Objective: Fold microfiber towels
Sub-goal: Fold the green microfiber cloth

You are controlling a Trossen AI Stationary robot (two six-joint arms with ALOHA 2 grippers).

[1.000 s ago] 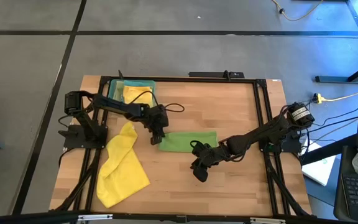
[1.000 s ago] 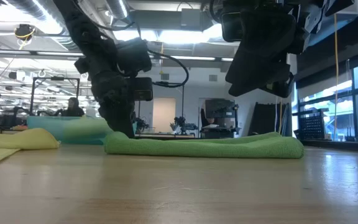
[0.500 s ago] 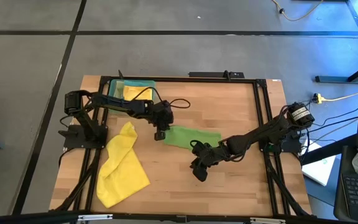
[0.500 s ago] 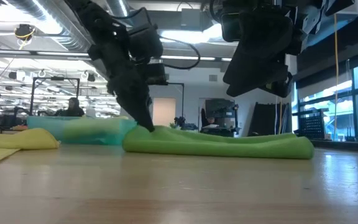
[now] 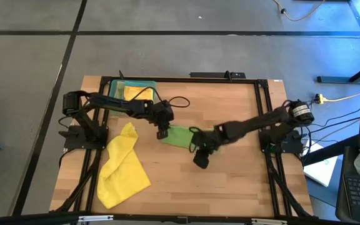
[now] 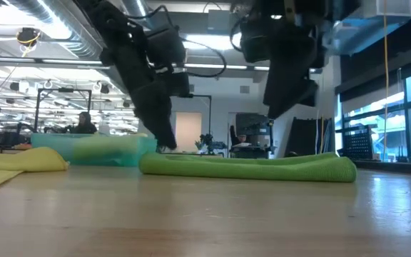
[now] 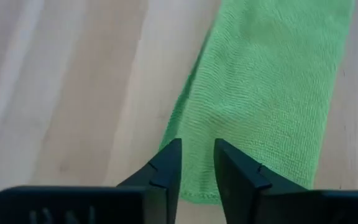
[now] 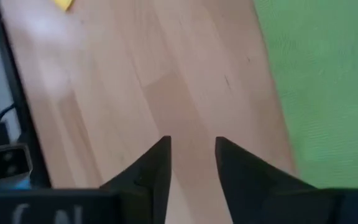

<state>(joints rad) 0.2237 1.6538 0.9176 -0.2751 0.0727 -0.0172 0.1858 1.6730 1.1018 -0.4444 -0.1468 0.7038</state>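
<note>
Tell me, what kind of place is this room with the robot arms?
Probably a robotics lab or workshop. A wooden table carries two robot arms folding a green towel, and the low view shows other machines, desks and bright ceiling lights behind.

From above, the right arm covers the far end of the green towel [image 5: 179, 135], so its full length can't be read. The right gripper [image 5: 200, 162] is a dark blur, its fingers impossible to separate. In the tray [image 5: 113, 85], a yellow towel [image 5: 132, 92] is partly hidden behind the left arm. At bench level, the tray's contents are a soft smear, and both arms run off the top edge.
</note>
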